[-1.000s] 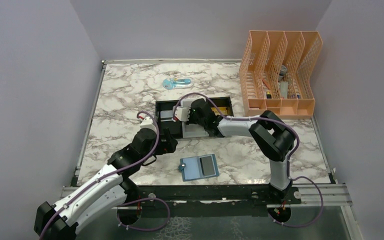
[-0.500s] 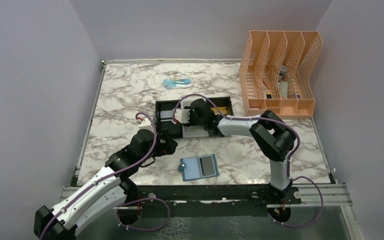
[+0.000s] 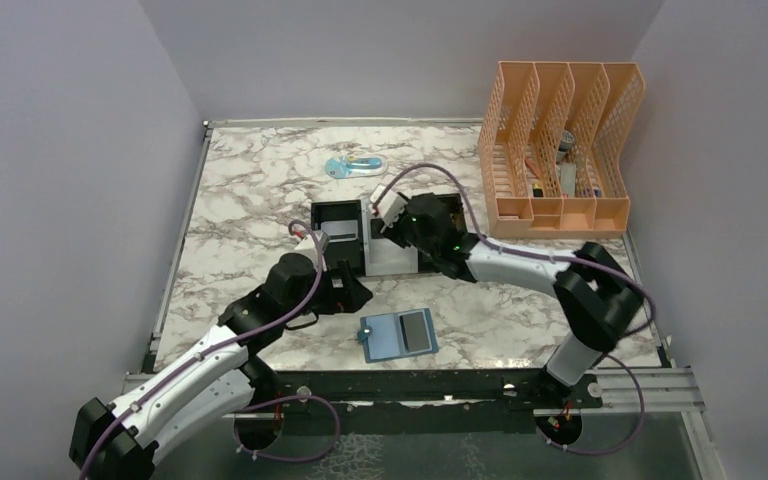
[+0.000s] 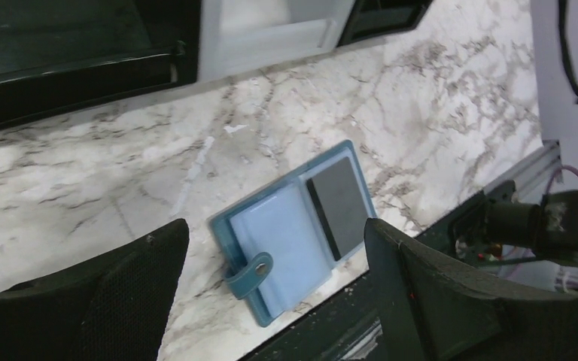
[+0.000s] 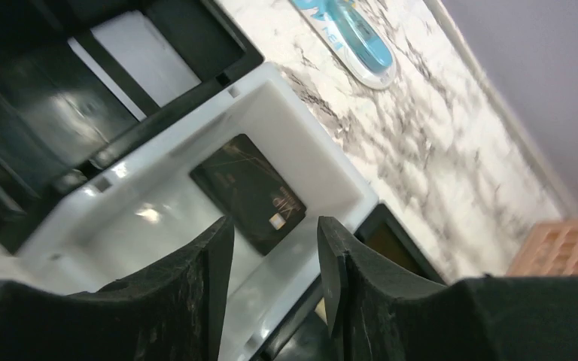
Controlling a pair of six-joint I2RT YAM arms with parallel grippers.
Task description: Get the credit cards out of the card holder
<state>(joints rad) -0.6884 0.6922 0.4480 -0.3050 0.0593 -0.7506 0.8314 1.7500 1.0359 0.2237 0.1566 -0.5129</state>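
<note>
The teal-blue card holder [image 3: 385, 338] lies open near the table's front edge, with a dark credit card [image 3: 417, 330] in its right half. In the left wrist view the card holder [image 4: 278, 252], its strap and the dark card [image 4: 339, 207] show between my wide-open fingers. My left gripper [image 3: 358, 293] hovers just left of and behind the holder. My right gripper [image 3: 397, 232] stands open and empty over the tray's white middle compartment [image 5: 323, 143], where a black credit card [image 5: 248, 192] lies flat. A white card [image 5: 139, 56] lies in the black compartment beside it.
The black-and-white tray [image 3: 340, 205] sits mid-table. An orange file rack [image 3: 560, 150] stands at the back right. A blue-and-white packet [image 3: 353, 165] lies behind the tray. A metal rail [image 3: 440, 385] runs just beyond the card holder at the front edge.
My right gripper has opened, left the black card in the white compartment and pulled back up and to the right. My left gripper has shifted slightly right, toward the card holder.
</note>
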